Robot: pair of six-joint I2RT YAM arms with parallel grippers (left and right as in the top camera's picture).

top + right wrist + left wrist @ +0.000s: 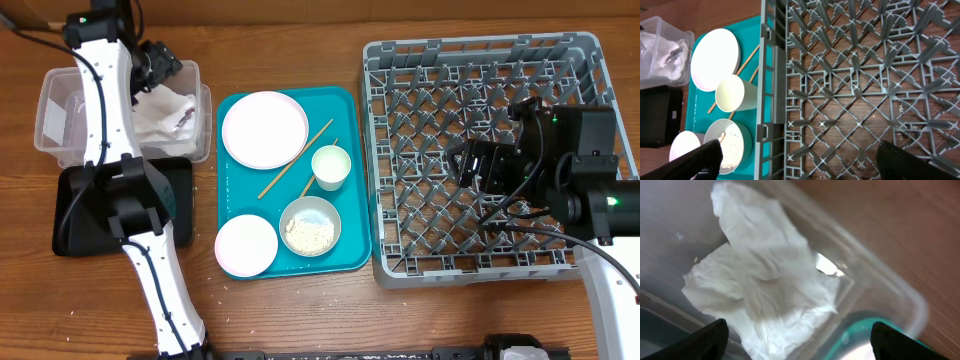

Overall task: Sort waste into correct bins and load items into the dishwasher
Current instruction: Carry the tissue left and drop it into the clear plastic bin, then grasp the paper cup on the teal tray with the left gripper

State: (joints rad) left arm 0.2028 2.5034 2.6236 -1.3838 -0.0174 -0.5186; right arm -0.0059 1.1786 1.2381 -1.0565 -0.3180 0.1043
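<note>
Clear plastic at the far left: the tub [60,115] holds the crumpled napkins [765,290], and the left hand [799,342] hovers over them, fingers spread wide and gripping nothing. The paper waste looks sorted. The black tray [70,215] beside the tub appears bare. On the teal tray [240,195] the rest waits: large plate [265,130], small plate [246,244], chopsticks [296,158], cup [331,166], and a bowl [310,205] with rice [309,234] in it. The rack [420,60] carries no dishes. The right hand [800,160] hangs over its pegs, wide and empty. Scraping the rice and all the loading remain, I judge. No brand, label or writing is legible.
</note>
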